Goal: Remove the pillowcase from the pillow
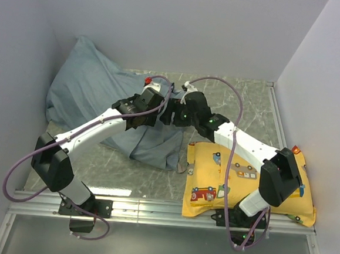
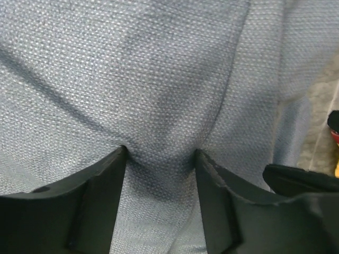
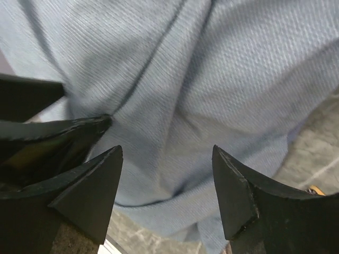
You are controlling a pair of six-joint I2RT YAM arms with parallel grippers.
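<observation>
Where arms angle inward, left hand (image 2: 161,151), right hand (image 3: 167,151) meet over pillowcase (image 1: 91,79).

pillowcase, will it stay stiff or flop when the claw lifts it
Probably floppy: the pillowcase lies in soft folds and puckers at the left claw. Likely not slippery, since its weave looks coarse. Its bulging far end may drag rather than lift.
</observation>
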